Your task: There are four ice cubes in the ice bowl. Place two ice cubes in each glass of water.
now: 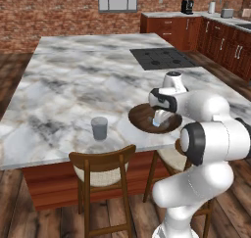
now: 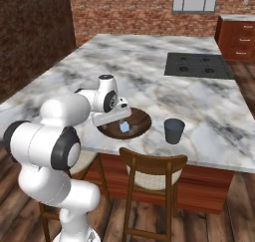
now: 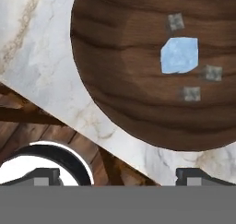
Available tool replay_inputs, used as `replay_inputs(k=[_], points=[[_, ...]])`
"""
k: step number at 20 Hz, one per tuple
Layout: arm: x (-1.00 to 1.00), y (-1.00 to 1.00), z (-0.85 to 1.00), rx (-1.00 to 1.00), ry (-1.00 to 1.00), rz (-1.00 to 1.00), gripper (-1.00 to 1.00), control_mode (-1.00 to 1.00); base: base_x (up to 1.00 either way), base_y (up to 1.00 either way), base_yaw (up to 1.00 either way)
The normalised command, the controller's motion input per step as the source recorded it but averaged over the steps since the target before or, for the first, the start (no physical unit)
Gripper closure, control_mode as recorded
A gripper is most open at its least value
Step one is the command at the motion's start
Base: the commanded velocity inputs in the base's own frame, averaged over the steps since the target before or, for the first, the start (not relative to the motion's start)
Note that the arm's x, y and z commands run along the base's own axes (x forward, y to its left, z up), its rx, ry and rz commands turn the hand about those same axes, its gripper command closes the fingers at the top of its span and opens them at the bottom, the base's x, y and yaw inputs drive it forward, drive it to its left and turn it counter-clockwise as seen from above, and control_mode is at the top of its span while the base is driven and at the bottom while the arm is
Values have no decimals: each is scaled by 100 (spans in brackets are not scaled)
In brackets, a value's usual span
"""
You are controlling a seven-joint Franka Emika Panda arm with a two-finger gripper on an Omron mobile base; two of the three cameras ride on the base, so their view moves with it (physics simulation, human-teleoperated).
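- The ice bowl (image 1: 142, 115) is seen at the near edge of the marble desk (image 1: 78, 80), partly covered by the arm in both base views.
- In the hand view, the ice bowl (image 3: 138, 80) is looked down upon; one large pale blue ice cube (image 3: 179, 55) lies inside it, with three smaller greyish cubes (image 3: 175, 21) spread close around it.
- From the right base view, a pale blue cube (image 2: 124, 127) is visible in the bowl (image 2: 134, 128), just below the hand.
- The end effector (image 3: 117, 174) is held above the near rim of the bowl, its jaws spread wide, nothing between them; only the two dark fingertips (image 3: 46, 176) are visible at the bottom of the hand view.
- One glass of water (image 1: 99, 128) stands on the desk left of the bowl, well apart from it, near the desk's front edge.
- The other glass (image 2: 174, 130) stands right of the bowl, near it but not touching.
- A black cooktop (image 1: 162, 59) is set into the far right part of the desk.
- Wooden chairs (image 1: 103, 168) are drawn up under the near edge.
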Motion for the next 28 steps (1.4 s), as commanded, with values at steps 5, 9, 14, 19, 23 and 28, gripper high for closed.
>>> replay_inputs(k=[5,9,14,19,23,28], points=[[35,-16,-19,0,0,2,-100,-100,0,0,0],[21,-3,-28,0,0,0,-100,-100,0,0,0],[16,0,-29,0,0,0,-100,-100,0,0,0],[20,0,-21,0,0,0,-100,-100,0,0,0],[35,0,-13,0,0,0,-100,-100,0,0,0],[36,0,-14,0,0,0,-100,-100,0,0,0]])
